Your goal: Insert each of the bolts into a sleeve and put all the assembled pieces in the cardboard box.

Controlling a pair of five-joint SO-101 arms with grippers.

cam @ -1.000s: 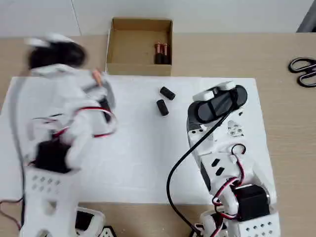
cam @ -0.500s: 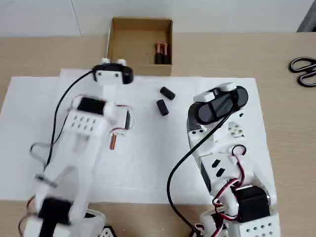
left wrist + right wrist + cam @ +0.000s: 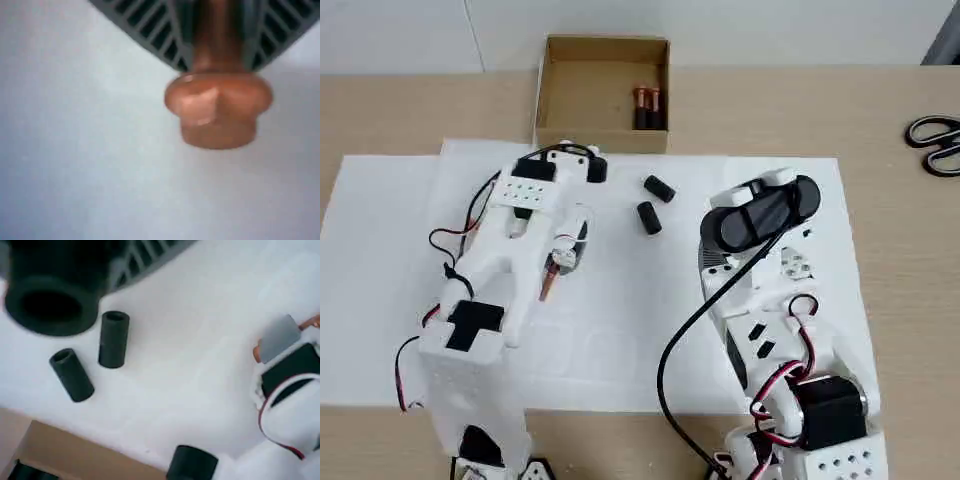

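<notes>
Up high: clamping a copper bolt (image 3: pixel 549 285) in the left end effector (image 3: pixel 557 271), over the paper (image 3: pixel 620 330). Left wrist: same bolt, head out. Right wrist: pinching a black sleeve (image 3: pixel 50 302) in the right end effector (image 3: pixel 65 270). Looks like insertion step; next, gotta align bolt and bore.

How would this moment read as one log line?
left end effector holds copper-coloured bolt; right end effector holds black cylindrical sleeve; two loose sleeves on white paper; brown cardboard box holds assembled pieces
</notes>
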